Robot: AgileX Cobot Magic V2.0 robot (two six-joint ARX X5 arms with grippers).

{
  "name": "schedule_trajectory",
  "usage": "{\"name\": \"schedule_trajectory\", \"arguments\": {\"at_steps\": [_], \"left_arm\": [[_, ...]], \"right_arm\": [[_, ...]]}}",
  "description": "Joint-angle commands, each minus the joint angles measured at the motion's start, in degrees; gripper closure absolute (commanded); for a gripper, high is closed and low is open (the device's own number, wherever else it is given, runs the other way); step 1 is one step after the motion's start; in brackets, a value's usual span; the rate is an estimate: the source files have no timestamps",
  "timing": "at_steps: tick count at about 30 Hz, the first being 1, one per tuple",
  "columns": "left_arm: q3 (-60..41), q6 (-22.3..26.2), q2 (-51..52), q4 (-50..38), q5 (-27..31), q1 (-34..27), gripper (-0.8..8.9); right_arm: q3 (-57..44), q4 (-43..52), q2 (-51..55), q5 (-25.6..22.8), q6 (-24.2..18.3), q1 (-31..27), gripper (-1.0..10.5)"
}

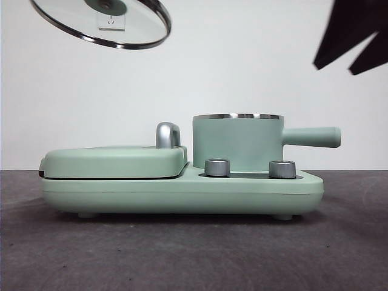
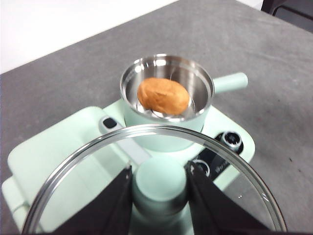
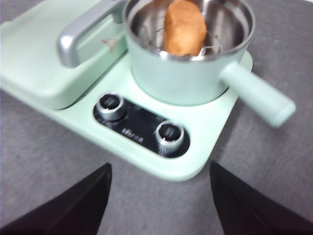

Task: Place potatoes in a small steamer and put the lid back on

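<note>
The mint-green steamer pot [image 1: 237,142] stands on the right half of the appliance, its handle pointing right. An orange-brown potato [image 2: 163,96] lies inside on the steel rack; it also shows in the right wrist view [image 3: 184,28]. My left gripper [image 2: 160,183] is shut on the mint-green knob of the glass lid [image 1: 103,21] and holds it high at the upper left, tilted, above the grill side. My right gripper [image 3: 159,196] is open and empty, raised in front of the appliance; it shows as a black shape at the top right of the front view [image 1: 354,36].
The flat mint-green grill cover [image 1: 115,160] with its chrome handle [image 1: 168,134] takes up the appliance's left half. Two steel dials [image 1: 217,167] sit on the front panel below the pot. The grey table [image 1: 194,254] lies around it.
</note>
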State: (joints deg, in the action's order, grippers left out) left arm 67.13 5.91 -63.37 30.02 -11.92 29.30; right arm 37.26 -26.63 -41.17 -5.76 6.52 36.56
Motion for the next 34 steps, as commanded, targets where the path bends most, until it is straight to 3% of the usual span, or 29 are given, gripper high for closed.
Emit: {"name": "schedule_trajectory", "arguments": {"at_steps": [1,8,17,34], "left_arm": [[0.9,-1.1,-2.4,-4.2,-0.1,1.1,8.05],[0.9,-3.9,-10.3,-15.5,-0.2,4.4,8.05],[2.1,-4.1,-23.0,-35.3,0.4,8.8,8.05],[15.9,-3.3,-42.0,-39.4,2.1,8.5,8.05]], "right_arm": [[-1.9,-1.1,5.6,-2.3,3.7,2.5,6.3],[-2.6,-10.3,17.5,-9.7,4.1,5.7,6.3],[-2.6,-14.2,23.3,-10.8,5.6,5.7,6.3],[-2.6,-14.2,23.3,-10.8,6.6,5.7,6.3]]}}
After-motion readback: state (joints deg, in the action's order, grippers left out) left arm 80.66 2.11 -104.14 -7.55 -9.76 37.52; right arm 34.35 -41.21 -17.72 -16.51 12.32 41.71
